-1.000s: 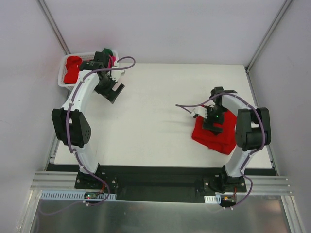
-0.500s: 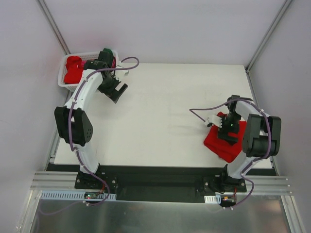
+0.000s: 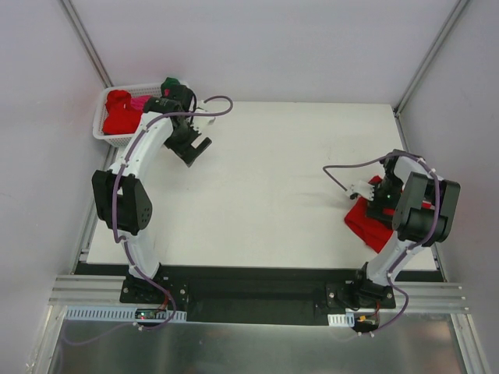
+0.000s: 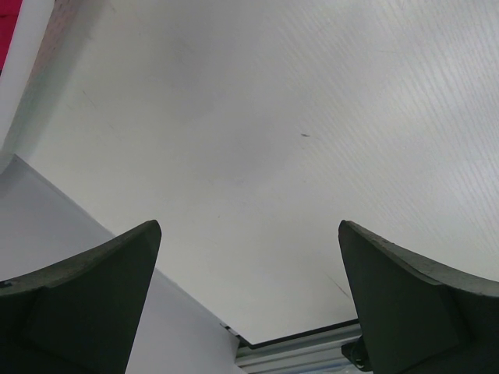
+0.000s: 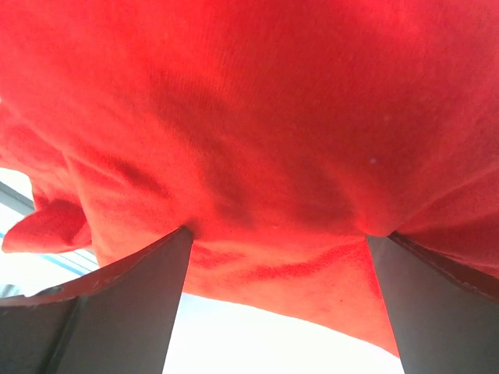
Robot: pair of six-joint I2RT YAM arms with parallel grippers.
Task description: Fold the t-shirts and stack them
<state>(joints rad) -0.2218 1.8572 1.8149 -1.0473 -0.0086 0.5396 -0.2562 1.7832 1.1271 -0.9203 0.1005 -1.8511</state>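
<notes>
At the bench's (image 3: 265, 179) right edge, the right gripper (image 5: 277, 238) bears on the folded red t-shirts (image 3: 366, 226)

Red pile lies well to the right, apart from the bare middle, which I judge keeps the folding space free; the right gripper stands with jaws at full spread, both fingers (image 5: 101, 312) touching the cloth's upper surface, which dimples around them, yet pinching none of it, so it looks to be pressing or nudging the pile, not carrying it; at the back left corner the white basket (image 3: 101, 128) holds the heaped t-shirts (image 3: 118, 109), red, magenta-pink and dark green, within the left arm's reach; the left gripper (image 3: 192, 146) hovers just beside the basket over bare bench, jaws wide apart, holding nothing and touching nothing
</notes>
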